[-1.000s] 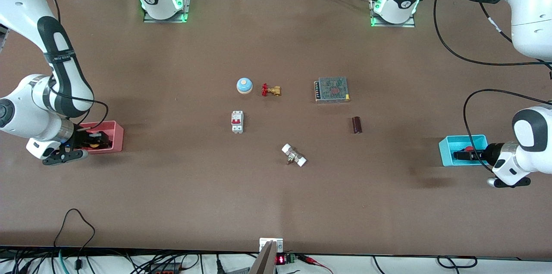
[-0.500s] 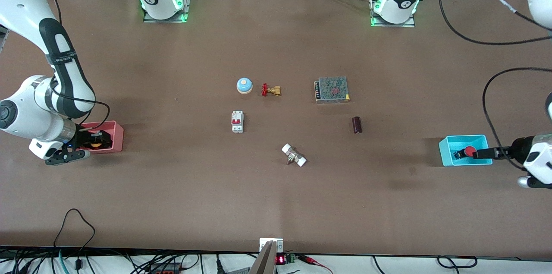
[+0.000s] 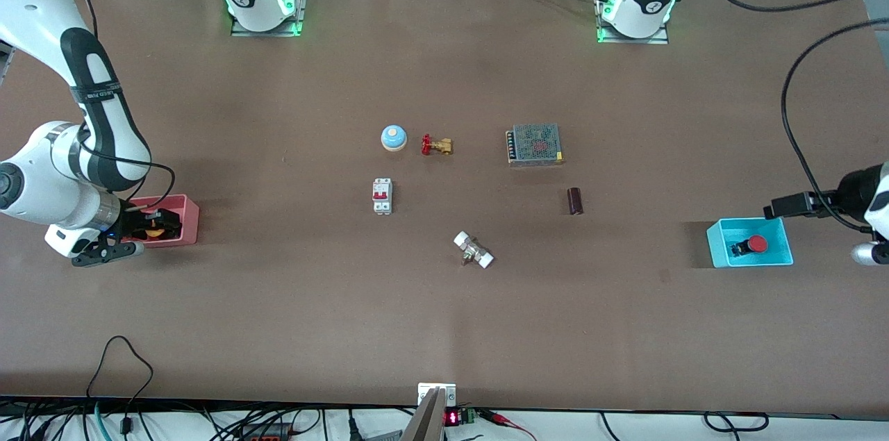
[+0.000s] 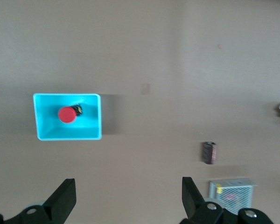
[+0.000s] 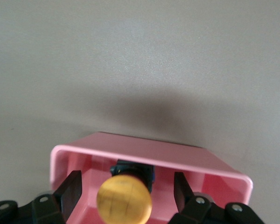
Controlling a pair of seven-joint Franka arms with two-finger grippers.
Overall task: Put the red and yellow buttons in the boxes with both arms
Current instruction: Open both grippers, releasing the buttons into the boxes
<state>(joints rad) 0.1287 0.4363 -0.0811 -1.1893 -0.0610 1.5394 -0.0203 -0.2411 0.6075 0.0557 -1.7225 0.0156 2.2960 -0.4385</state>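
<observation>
The red button (image 3: 757, 244) lies in the cyan box (image 3: 715, 246) at the left arm's end of the table. My left gripper (image 3: 772, 209) is open and empty, up in the air well above the box's rim. In the left wrist view its open gripper (image 4: 127, 200) is well clear of the box (image 4: 91, 116) and the button (image 4: 66, 115). The yellow button (image 3: 154, 233) sits in the pink box (image 3: 187, 208) at the right arm's end. My right gripper (image 3: 163, 224) is low in that box. In the right wrist view the open gripper (image 5: 128, 191) straddles the button (image 5: 123, 199) with gaps on both sides, inside the box (image 5: 149, 154).
Mid-table lie a blue-domed bell (image 3: 393, 137), a brass valve (image 3: 436, 145), a mesh-topped power supply (image 3: 533, 144), a white circuit breaker (image 3: 382, 196), a brown cylinder (image 3: 574, 201) and a white fitting (image 3: 474, 250).
My left gripper has let go of the red button, left it in the cyan box and drawn back up out of it. My right gripper has stayed at the pink box.
</observation>
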